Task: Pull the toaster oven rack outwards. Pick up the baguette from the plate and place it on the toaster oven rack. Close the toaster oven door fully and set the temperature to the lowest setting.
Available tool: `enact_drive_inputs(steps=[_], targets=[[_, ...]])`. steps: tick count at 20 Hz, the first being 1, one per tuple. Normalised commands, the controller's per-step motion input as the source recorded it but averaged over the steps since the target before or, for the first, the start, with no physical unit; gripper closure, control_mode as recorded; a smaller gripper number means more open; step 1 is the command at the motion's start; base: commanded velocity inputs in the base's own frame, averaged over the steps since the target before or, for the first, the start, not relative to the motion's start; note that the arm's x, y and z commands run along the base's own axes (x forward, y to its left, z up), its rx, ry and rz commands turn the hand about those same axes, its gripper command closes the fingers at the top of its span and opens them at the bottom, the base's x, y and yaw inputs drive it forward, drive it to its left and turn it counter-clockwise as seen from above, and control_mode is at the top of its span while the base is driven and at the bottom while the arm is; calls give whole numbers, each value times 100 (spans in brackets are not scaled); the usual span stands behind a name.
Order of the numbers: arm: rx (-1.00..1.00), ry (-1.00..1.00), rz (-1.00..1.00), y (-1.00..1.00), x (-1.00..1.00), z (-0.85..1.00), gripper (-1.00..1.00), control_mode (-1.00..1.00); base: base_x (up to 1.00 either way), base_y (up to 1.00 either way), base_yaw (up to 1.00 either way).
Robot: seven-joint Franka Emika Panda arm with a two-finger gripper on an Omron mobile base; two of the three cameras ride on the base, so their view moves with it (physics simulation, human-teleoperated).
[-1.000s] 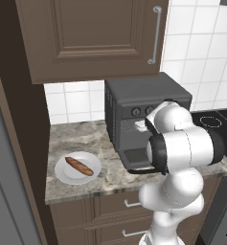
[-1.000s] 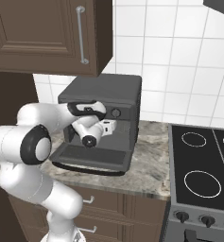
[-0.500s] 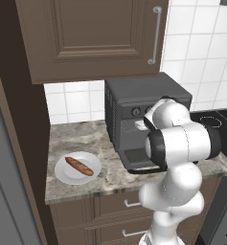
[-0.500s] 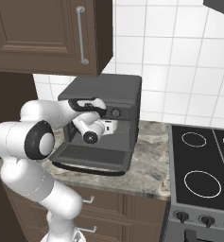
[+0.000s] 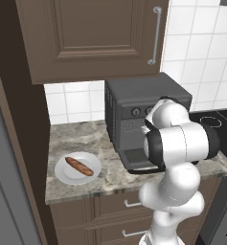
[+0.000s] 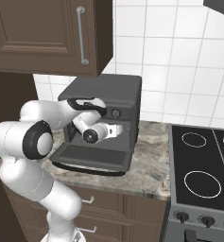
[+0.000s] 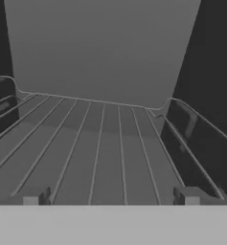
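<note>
Unmarked toaster oven (image 5: 134, 103), knobs unlabelled; claw (image 7: 110, 196) wide over rack (image 7: 96, 143).

Between the spread fingertips (image 7: 37, 196) the way ahead lies free above the toaster oven rack (image 7: 96, 143). The cavity's back wall (image 7: 103, 52) closes it off farther in, dark side walls flank both jaws, and the wires lie just beneath.

1. The toaster oven (image 5: 134, 98) is dark grey.
2. The toaster oven rack (image 7: 100, 153) is grey wire.
3. The baguette (image 5: 79, 166) is golden-brown with darker slashes.
4. The plate (image 5: 63, 173) is plain white.
5. The counter (image 5: 76, 136) is mottled grey-brown stone.
6. The cabinet (image 5: 86, 38) is dark brown wood.
</note>
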Motion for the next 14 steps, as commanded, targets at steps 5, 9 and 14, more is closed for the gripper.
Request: enact_drive_inputs(steps=[5, 9, 14], targets=[[-37, 55, -9, 4, 49, -89, -100, -100, 0, 0, 0], [-40, 74, -4, 1, 48, -96, -100, -100, 0, 0, 0], [-45, 74, -17, -21, 0, -100, -100, -100, 0, 0, 0]])
